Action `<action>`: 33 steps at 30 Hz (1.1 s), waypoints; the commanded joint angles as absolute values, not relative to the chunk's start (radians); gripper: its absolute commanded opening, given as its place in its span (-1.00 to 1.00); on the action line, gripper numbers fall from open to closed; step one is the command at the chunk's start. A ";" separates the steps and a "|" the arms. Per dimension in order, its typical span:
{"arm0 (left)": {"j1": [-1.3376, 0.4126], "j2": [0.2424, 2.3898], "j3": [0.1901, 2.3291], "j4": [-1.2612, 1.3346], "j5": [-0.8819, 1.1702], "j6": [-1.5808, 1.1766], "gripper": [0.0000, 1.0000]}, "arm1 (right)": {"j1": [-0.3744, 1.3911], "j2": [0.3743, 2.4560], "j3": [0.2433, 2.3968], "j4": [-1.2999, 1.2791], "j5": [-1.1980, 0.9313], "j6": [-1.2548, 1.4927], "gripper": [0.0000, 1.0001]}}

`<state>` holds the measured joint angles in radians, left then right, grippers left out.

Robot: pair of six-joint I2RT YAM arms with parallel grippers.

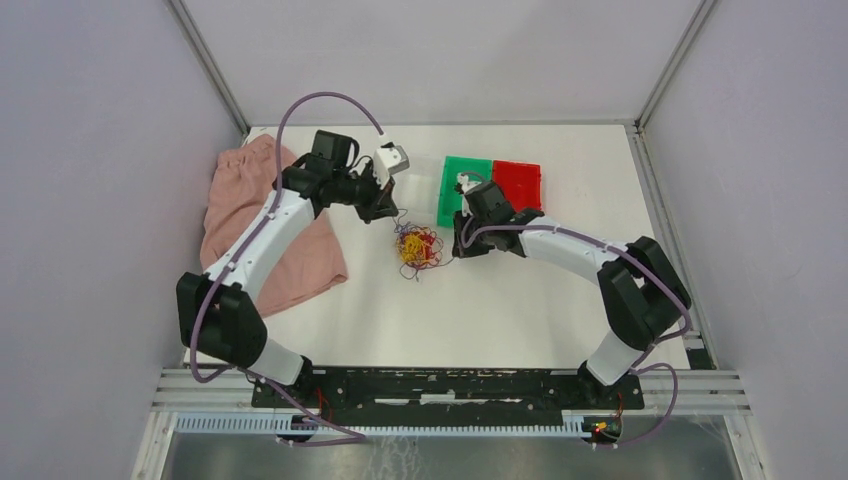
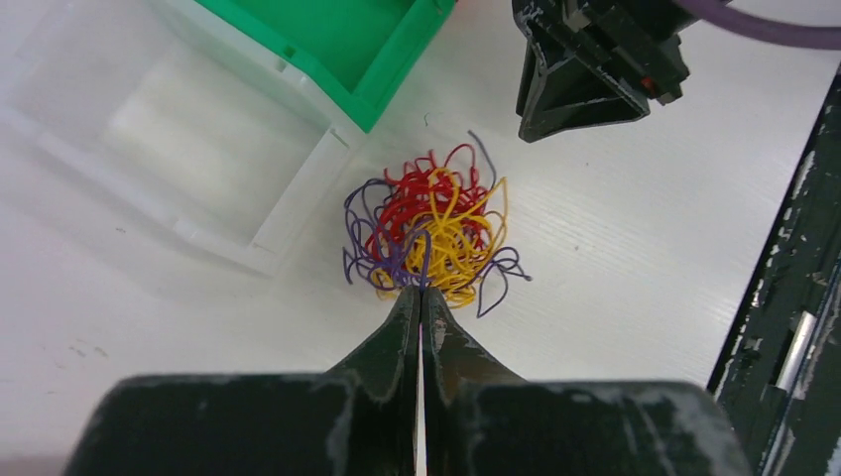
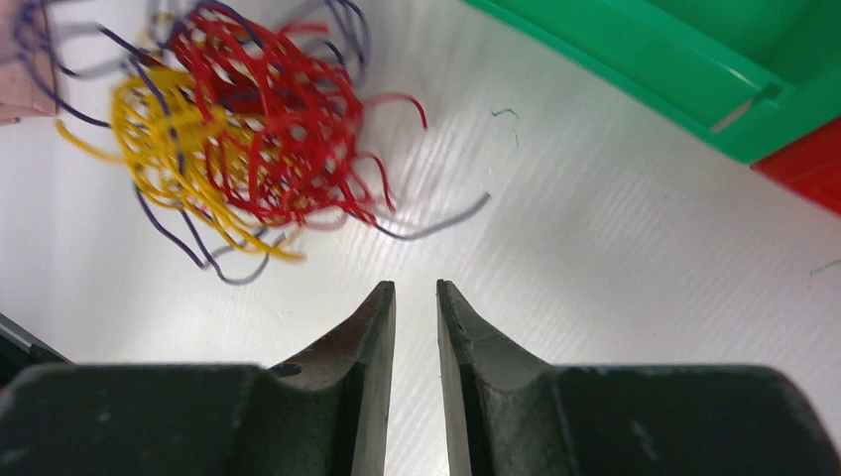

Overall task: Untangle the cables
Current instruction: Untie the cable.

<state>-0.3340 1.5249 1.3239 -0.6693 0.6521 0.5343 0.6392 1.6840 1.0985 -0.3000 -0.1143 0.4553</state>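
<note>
The cables (image 1: 418,248) lie as one tangled ball of red, yellow and dark purple wires on the white table; the ball also shows in the left wrist view (image 2: 436,223) and the right wrist view (image 3: 228,129). My left gripper (image 1: 392,215) is at the ball's far-left edge. In its wrist view it (image 2: 421,293) is shut on a single purple wire that runs up into the tangle. My right gripper (image 1: 462,245) is just right of the ball. Its jaws (image 3: 416,288) stand a narrow gap apart with nothing between them, a short way from the nearest loose wire end.
A green bin (image 1: 463,185) and a red bin (image 1: 518,185) stand side by side behind the right gripper. A clear bin (image 2: 298,193) sits beside the green one. A pink cloth (image 1: 270,230) lies at the left under the left arm.
</note>
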 commanded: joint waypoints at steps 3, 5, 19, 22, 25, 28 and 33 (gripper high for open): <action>-0.337 1.389 1.434 -0.776 0.701 0.398 -0.94 | 0.637 1.531 1.017 -0.266 -0.050 0.445 -0.44; -0.340 1.357 1.434 -0.776 0.735 0.359 -0.94 | 0.638 1.459 0.999 -0.248 -0.042 0.439 -0.21; -0.376 1.268 1.451 -0.776 0.760 0.211 -0.94 | 0.791 1.225 1.053 0.002 -0.095 0.396 0.65; -0.377 1.263 1.462 -0.779 0.770 0.197 -0.94 | 0.813 1.251 1.062 0.031 -0.083 0.407 0.66; -0.377 1.260 1.475 -0.788 0.794 0.188 -0.94 | 0.825 1.283 1.076 0.058 -0.075 0.421 0.65; -0.380 1.257 1.480 -0.788 0.824 0.176 -0.94 | 0.828 1.325 1.104 0.067 -0.055 0.434 0.64; -0.385 1.259 1.484 -0.797 0.854 0.178 -0.94 | 0.832 1.393 1.138 0.091 -0.026 0.458 0.62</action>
